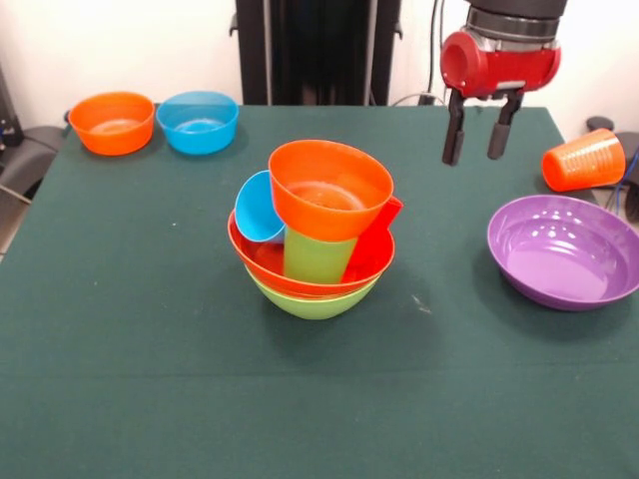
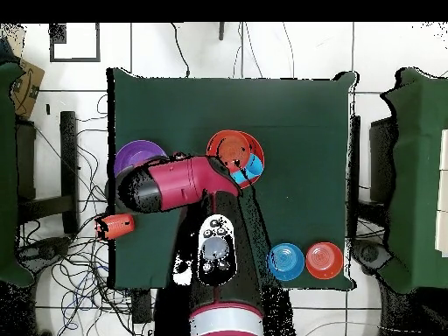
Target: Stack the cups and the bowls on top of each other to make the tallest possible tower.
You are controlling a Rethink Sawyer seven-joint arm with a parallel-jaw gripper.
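The tower stands mid-table on a large lime green bowl that holds an orange-red bowl. Inside, a lime green cup stands upright, with a light blue cup and a red cup leaning at its sides. A small orange bowl sits tilted on top. My gripper hangs open and empty above the table, to the right of the tower and apart from it. An orange cup lies on its side at the right edge. A purple bowl rests in front of that cup.
A small orange bowl and a small blue bowl sit side by side at the far left corner. From overhead the arm covers the table between the purple bowl and the fallen orange cup. Cables lie on the floor around the table.
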